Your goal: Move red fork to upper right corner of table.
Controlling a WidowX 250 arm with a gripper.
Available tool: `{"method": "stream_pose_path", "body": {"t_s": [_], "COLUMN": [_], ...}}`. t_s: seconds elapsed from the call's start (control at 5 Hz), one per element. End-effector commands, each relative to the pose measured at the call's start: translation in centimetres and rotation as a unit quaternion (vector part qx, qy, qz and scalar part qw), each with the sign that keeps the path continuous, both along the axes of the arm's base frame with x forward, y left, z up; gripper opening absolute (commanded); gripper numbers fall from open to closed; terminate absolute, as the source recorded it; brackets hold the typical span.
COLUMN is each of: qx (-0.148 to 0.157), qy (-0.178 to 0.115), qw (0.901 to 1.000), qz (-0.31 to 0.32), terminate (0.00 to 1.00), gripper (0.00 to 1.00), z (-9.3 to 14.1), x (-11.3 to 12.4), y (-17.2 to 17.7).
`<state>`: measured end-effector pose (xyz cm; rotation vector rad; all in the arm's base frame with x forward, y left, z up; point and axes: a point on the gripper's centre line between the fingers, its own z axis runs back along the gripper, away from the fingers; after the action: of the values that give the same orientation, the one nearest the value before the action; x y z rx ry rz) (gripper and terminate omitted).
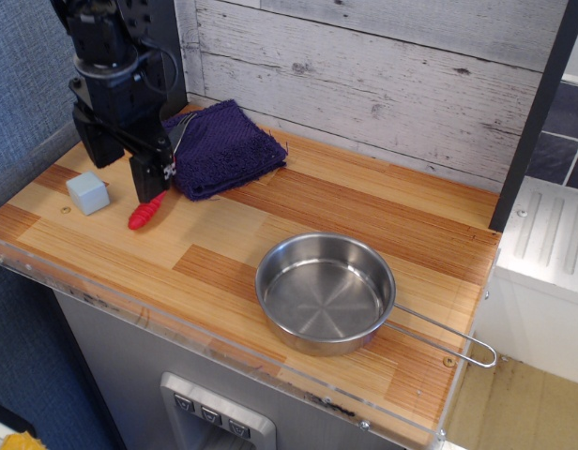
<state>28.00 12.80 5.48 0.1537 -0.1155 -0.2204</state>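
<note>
The red fork (144, 214) lies at the table's left, its red handle end showing on the wood and its silver tines resting on the purple cloth (219, 147). My black gripper (144, 183) hangs right over the fork's handle and hides its middle. Only one dark finger (148, 178) shows clearly; the jaws are open, but I cannot tell whether they touch the fork. The wooden table (364, 202) has plank stripes and a clear acrylic rim along its front.
A pale grey cube (87, 192) sits left of the fork. A steel pan (325, 292) with a wire handle stands at the front right. A whitewashed plank wall (364, 84) backs the table. A dark post (533, 112) stands at the right rear.
</note>
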Motion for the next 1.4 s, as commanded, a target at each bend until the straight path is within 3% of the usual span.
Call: {"method": "stream_pose_path", "body": {"t_s": [0.0, 0.4, 0.6, 1.2], "qx": [0.015, 0.011, 0.017, 0.03], "qy": [-0.006, 0.012, 0.008, 0.0], "qw": [0.9997, 0.9997, 0.9995, 0.9985], "qz": [0.017, 0.02, 0.027, 0.047], "terminate": [0.0, 0.0, 0.0, 0.0], "gripper": [1.0, 1.0, 0.0, 0.0], "z": [-0.9, -2.9, -3.5, -2.6], "x": [1.1, 1.4, 1.4, 0.8], "y": [1.0, 0.8, 0.7, 0.6]}}
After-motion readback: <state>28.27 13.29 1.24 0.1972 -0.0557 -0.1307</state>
